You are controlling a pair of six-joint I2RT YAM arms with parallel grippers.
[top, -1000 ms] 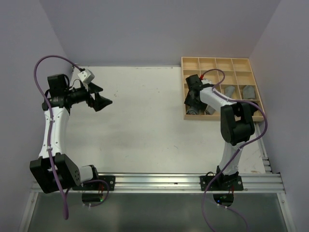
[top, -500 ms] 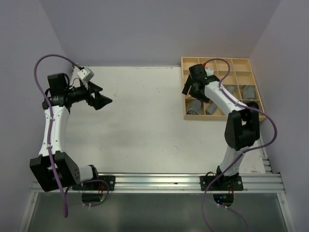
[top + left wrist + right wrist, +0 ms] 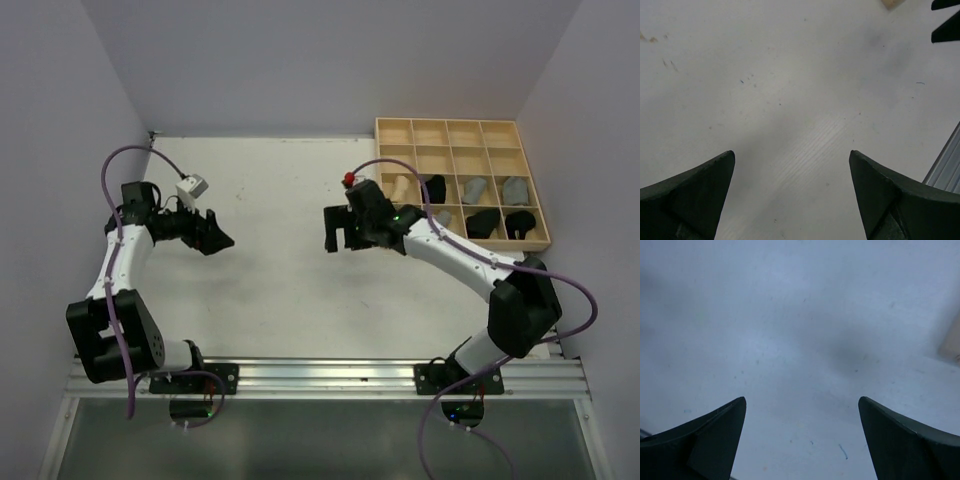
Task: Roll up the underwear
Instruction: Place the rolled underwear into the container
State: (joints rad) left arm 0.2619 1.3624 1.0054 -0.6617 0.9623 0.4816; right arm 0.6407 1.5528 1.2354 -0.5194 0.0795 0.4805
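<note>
Rolled underwear sits in the wooden grid tray [image 3: 396, 130] at the back right: a tan piece [image 3: 400, 188], a black one [image 3: 435, 187], grey ones [image 3: 475, 188] [image 3: 515, 187] and more black ones [image 3: 483, 222] [image 3: 520, 222]. My right gripper [image 3: 338, 230] hangs open over bare white table left of the tray, nothing between its fingers [image 3: 802, 399]. Further left, my left gripper [image 3: 215, 235] is also open and empty above bare table [image 3: 791, 151]. Neither wrist view shows any underwear.
The tray's corner shows at the right edge of the right wrist view [image 3: 952, 342] and at the top of the left wrist view [image 3: 890, 4]. The right gripper's dark fingers [image 3: 945, 20] and the metal front rail [image 3: 947, 160] appear there too. Walls enclose the table.
My right arm has come out of the tray and swung left over the table middle, its jaws opening wide. My left arm has dropped lower and nearer the front.
</note>
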